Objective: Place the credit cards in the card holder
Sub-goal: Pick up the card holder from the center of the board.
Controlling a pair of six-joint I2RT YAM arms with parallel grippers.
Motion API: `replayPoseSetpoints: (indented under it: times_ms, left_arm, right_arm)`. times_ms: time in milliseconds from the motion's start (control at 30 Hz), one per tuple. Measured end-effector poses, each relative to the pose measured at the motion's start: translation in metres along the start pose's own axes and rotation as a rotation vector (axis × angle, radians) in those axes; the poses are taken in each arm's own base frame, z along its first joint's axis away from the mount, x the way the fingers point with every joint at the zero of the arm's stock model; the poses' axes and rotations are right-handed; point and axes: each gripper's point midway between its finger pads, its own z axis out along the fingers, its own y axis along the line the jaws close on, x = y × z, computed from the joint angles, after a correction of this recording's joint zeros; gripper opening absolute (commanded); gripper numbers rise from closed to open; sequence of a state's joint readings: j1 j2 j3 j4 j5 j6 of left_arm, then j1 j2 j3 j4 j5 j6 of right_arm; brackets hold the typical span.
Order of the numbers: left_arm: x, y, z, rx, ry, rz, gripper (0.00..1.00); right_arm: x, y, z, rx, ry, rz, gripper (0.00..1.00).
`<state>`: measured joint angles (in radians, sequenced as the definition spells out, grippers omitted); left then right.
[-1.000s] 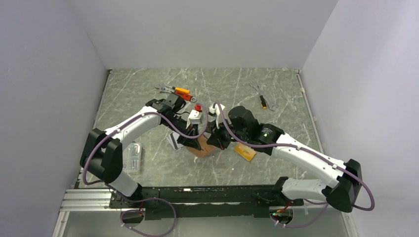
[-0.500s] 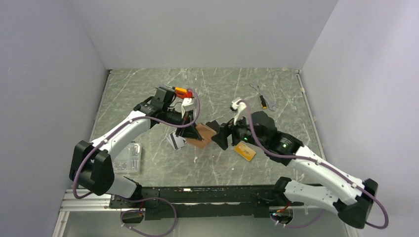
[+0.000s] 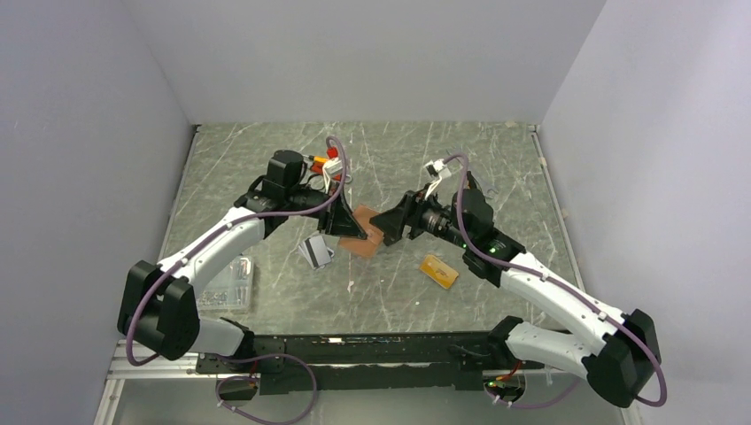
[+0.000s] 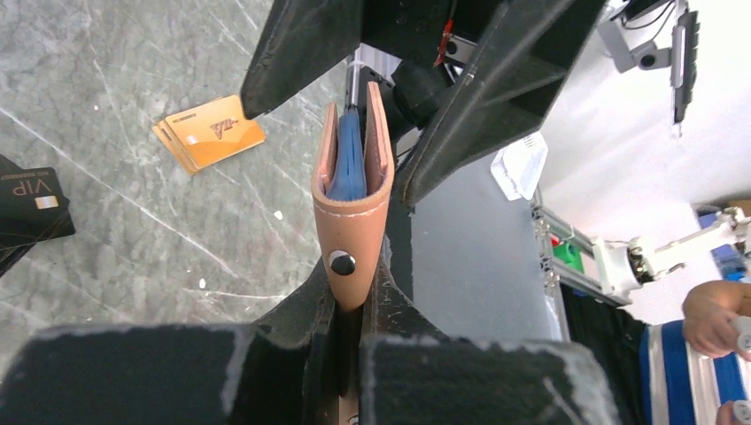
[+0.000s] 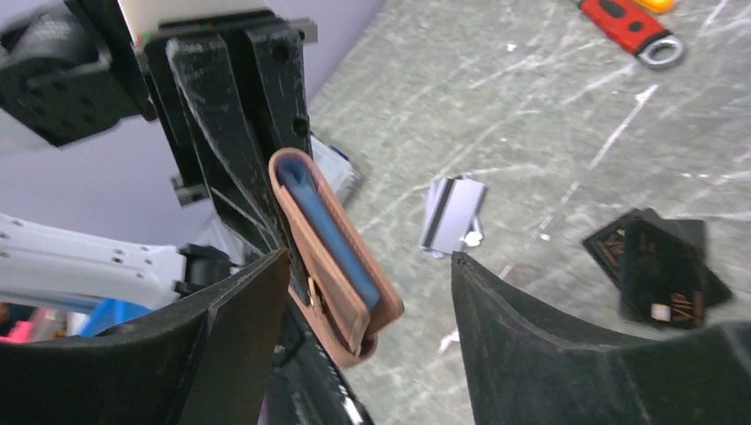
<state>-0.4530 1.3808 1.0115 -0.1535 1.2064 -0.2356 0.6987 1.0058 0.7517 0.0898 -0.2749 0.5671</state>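
The card holder (image 4: 353, 190) is a tan leather fold with blue lining, held edge-up above the table, and my left gripper (image 4: 354, 297) is shut on its snap end. From above, the left gripper (image 3: 347, 223) and the card holder (image 3: 368, 237) sit mid-table. My right gripper (image 5: 370, 258) is open, its fingers straddling the card holder's (image 5: 329, 252) free end without touching; the top view puts the right gripper (image 3: 390, 225) just right of the holder. Credit cards lie on the table: orange-gold ones (image 4: 209, 133) (image 3: 439, 271), a silver-grey striped one (image 5: 453, 212) (image 3: 315, 251), black ones (image 5: 660, 257) (image 4: 27, 202).
Orange- and red-handled tools (image 3: 324, 164) lie at the back behind the left arm, and the red handle (image 5: 630, 25) shows in the right wrist view. A small wrench and driver (image 3: 474, 181) lie at the back right. A clear plastic box (image 3: 232, 282) sits near the left front edge.
The right gripper went from shut to open and moved up and toward the back. The left gripper lifted the card holder and carried it slightly toward the back.
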Motion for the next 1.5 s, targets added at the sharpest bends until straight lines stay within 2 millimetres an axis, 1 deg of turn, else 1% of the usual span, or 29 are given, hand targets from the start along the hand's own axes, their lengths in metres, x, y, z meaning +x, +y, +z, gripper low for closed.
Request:
replayPoseSetpoints:
  times_ms: [100, 167, 200, 233, 267, 300, 333, 400, 433, 467, 533, 633, 767, 933, 1033, 1167, 1300, 1333, 1367, 1400, 1433, 1467, 1500]
  left_arm:
    - [-0.003, -0.006, -0.001, 0.004, -0.015, -0.011, 0.07]
    - [-0.006, -0.008, -0.001, 0.004, -0.022, -0.017, 0.13]
    - [-0.006, -0.008, -0.002, 0.003, -0.025, -0.022, 0.18]
    - [-0.006, -0.008, -0.002, 0.001, -0.027, -0.03, 0.27]
    - [-0.007, -0.007, -0.002, -0.001, -0.03, -0.039, 0.37]
    - [-0.007, -0.007, -0.003, 0.0, -0.031, -0.047, 0.48]
    - [-0.008, -0.008, -0.003, 0.003, -0.032, -0.05, 0.63]
    - [-0.009, -0.011, -0.003, 0.017, -0.032, -0.042, 0.8]
    - [-0.009, -0.013, -0.003, 0.027, -0.029, -0.038, 0.86]
    - [-0.009, -0.016, -0.004, 0.039, -0.026, -0.033, 0.88]
    - [-0.01, -0.021, -0.006, 0.065, -0.021, -0.023, 0.88]
    - [-0.015, -0.026, -0.011, 0.091, -0.021, 0.004, 0.86]
    - [-0.018, -0.03, -0.016, 0.117, -0.021, 0.054, 0.8]
    - [-0.015, -0.034, -0.017, 0.149, -0.011, 0.087, 0.69]
    - [-0.014, -0.034, -0.017, 0.16, -0.01, 0.109, 0.58]
    - [-0.013, -0.035, -0.018, 0.17, -0.007, 0.122, 0.35]
    - [-0.013, -0.036, -0.017, 0.178, -0.006, 0.131, 0.2]
    - [-0.012, -0.037, -0.018, 0.183, -0.005, 0.132, 0.14]
    - [-0.012, -0.038, -0.018, 0.187, -0.004, 0.133, 0.08]
    - [-0.012, -0.038, -0.018, 0.186, -0.004, 0.133, 0.01]
    - [-0.012, -0.037, -0.018, 0.186, -0.004, 0.136, 0.0]
    - [-0.011, -0.037, -0.017, 0.184, -0.004, 0.138, 0.0]
    - [-0.011, -0.036, -0.017, 0.178, -0.004, 0.139, 0.0]
  right_arm:
    - [-0.007, 0.005, 0.007, -0.047, -0.017, 0.044, 0.4]
    - [-0.008, 0.009, 0.011, -0.074, -0.017, 0.068, 0.22]
    - [-0.009, 0.012, 0.012, -0.089, -0.018, 0.079, 0.13]
    - [-0.009, 0.015, 0.012, -0.103, -0.019, 0.087, 0.05]
    - [-0.01, 0.017, 0.012, -0.114, -0.018, 0.095, 0.0]
    - [-0.01, 0.018, 0.012, -0.118, -0.019, 0.098, 0.0]
    - [-0.011, 0.018, 0.012, -0.118, -0.018, 0.104, 0.0]
    - [-0.01, 0.016, 0.011, -0.114, -0.012, 0.11, 0.0]
    - [-0.009, 0.015, 0.011, -0.113, -0.007, 0.111, 0.0]
    - [-0.009, 0.013, 0.01, -0.112, -0.001, 0.11, 0.0]
    - [-0.006, 0.01, 0.008, -0.111, 0.019, 0.097, 0.0]
    - [-0.002, 0.012, 0.004, -0.127, 0.057, 0.069, 0.0]
    - [0.001, 0.025, -0.001, -0.189, 0.113, 0.022, 0.0]
    - [0.006, 0.036, -0.002, -0.255, 0.181, -0.017, 0.0]
    - [0.012, 0.041, -0.002, -0.283, 0.22, -0.031, 0.0]
    - [0.015, 0.049, -0.001, -0.315, 0.263, -0.054, 0.0]
    - [0.016, 0.059, 0.001, -0.349, 0.289, -0.084, 0.0]
    - [0.016, 0.061, 0.001, -0.354, 0.295, -0.093, 0.0]
    - [0.016, 0.061, 0.001, -0.355, 0.298, -0.098, 0.03]
    - [0.016, 0.061, 0.001, -0.353, 0.303, -0.1, 0.12]
    - [0.016, 0.06, 0.001, -0.349, 0.31, -0.103, 0.27]
    - [0.017, 0.059, 0.001, -0.344, 0.313, -0.105, 0.47]
    - [0.016, 0.057, 0.002, -0.333, 0.315, -0.113, 0.55]
